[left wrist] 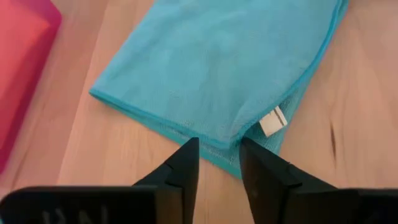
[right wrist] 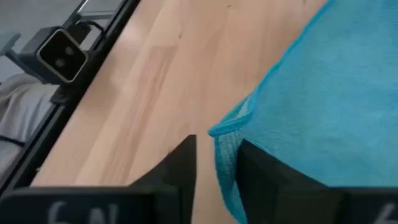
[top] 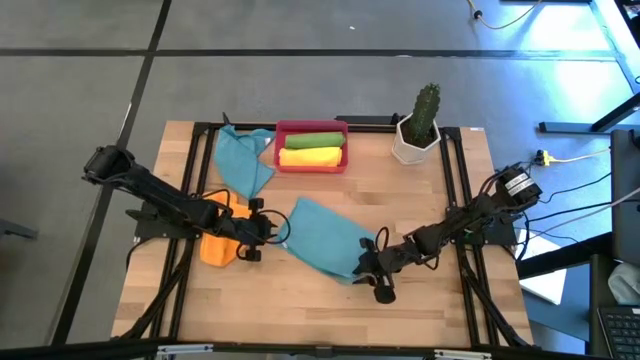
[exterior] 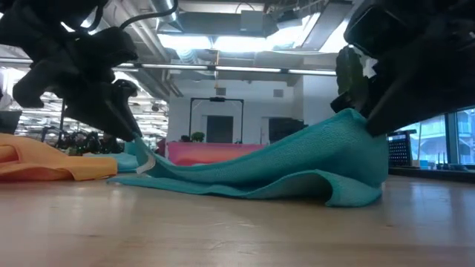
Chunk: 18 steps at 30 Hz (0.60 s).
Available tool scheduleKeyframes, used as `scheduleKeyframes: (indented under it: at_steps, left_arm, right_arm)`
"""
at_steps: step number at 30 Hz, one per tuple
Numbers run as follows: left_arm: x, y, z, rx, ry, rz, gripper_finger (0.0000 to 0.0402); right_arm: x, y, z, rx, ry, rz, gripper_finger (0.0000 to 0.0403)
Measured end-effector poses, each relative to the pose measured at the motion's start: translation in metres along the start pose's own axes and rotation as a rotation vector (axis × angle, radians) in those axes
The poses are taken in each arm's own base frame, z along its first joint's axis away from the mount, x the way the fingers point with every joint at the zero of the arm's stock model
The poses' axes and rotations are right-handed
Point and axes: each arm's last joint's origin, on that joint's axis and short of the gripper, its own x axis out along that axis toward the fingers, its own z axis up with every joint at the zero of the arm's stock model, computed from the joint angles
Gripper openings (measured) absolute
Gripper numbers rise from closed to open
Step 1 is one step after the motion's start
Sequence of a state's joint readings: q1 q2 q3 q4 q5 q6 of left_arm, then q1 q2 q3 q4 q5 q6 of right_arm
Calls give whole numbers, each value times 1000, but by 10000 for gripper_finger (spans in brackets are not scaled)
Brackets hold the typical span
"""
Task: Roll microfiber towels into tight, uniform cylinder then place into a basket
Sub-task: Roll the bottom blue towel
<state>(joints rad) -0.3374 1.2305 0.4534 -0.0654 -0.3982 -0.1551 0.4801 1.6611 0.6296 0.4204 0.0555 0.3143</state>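
Left wrist view: teal towel (left wrist: 217,68) edge between left gripper (left wrist: 219,163) fingers

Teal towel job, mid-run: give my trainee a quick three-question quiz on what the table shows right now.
1. True or false: the basket already holds three rolled towels.
2. The left gripper and the right gripper, both with fingers apart, sit at opposite ends of which cloth? A) a white towel B) the teal towel C) a red towel
3. Short answer: what stands beside the basket, on the right arm's side of the table?

Key
1. False: only two, a green roll and a yellow roll.
2. B.
3. The white cactus pot.
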Motion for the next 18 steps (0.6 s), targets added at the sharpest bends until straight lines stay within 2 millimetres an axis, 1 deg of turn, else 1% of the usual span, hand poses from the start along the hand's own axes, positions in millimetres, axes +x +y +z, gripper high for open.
scheduleKeyframes:
  at_steps: [4, 8, 13, 18]
  left_arm:
    - [-4, 2, 1, -10, -4, -1, 113]
    - [-8, 3, 1, -24, -10, 1, 114]
    - [-12, 4, 9, -57, -83, -11, 114]
    - [-11, -1, 27, -126, -267, -45, 113]
  right_arm:
    - [0, 5, -2, -10, 3, 13, 147]
    - [-1, 10, -3, -19, 4, 27, 170]
    - [-1, 14, -4, -28, 5, 39, 177]
    - [-1, 16, -3, -33, -15, 49, 178]
